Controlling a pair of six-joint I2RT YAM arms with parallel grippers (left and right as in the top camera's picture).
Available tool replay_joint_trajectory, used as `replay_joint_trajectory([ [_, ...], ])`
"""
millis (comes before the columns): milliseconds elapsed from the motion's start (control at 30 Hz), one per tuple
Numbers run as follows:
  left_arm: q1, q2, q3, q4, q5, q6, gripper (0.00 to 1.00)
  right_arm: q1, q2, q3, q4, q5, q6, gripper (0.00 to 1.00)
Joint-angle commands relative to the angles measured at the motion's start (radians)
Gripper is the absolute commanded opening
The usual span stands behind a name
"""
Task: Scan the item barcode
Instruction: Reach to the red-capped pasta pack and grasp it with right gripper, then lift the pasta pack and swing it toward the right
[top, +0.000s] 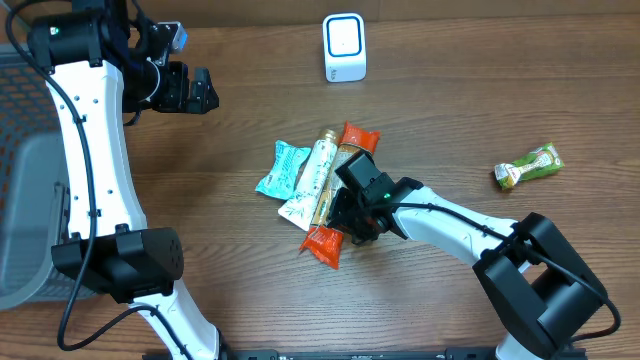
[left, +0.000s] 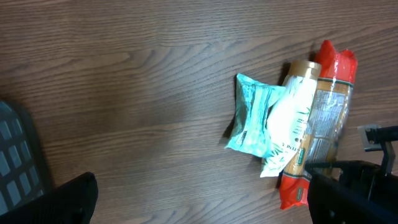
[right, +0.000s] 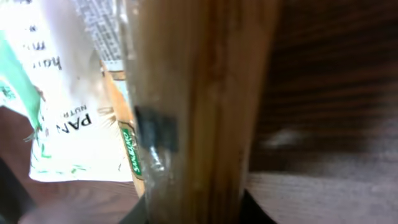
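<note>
Orange-ended packet (top: 324, 244) lies on the wooden counter (top: 450, 100), pinched by the right end effector (top: 348, 220). The left end effector (top: 208, 92) hovers wide open, empty.

1. The left arm stands along the left side, its white links reaching to the far left corner of the tabletop (top: 470, 90).
2. The left hand (top: 204, 92) hangs well above the surface, pointing right, fingers spread wide.
3. The right arm stretches low from the near right toward the centre.
4. The right hand (top: 350, 213) is down at the surface, fingers pinched on the long packet (top: 349, 156).
</note>
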Motion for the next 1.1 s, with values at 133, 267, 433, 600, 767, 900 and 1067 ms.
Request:
replay_joint_trajectory([
  [133,0.002,0.01,0.006,0.001,0.012,0.018,1.0,-0.025,0.006,0.132,-0.199,0.079,-0.217,0.11],
  [267,0.002,0.01,0.006,0.001,0.012,0.018,1.0,-0.037,0.006,0.292,-0.456,0.267,-0.377,0.06],
  [433,0.002,0.01,0.006,0.001,0.012,0.018,1.0,-0.036,0.006,0.379,-0.57,0.417,-0.649,0.04],
  [600,0.002,0.01,0.006,0.001,0.012,0.018,1.0,-0.016,0.023,0.367,-0.574,0.467,-0.71,0.04],
  [767,0.002,0.01,0.006,0.001,0.012,0.018,0.99,0.044,0.056,0.367,-0.67,0.843,-0.625,0.04],
  [900,0.002,0.01,0.006,0.001,0.012,0.018,1.0,0.045,0.071,0.367,-0.719,0.915,-0.577,0.04],
  [1067,0.002,0.01,0.006,0.001,0.012,0.018,1.0,0.043,0.072,0.367,-0.686,0.734,-0.613,0.24],
])
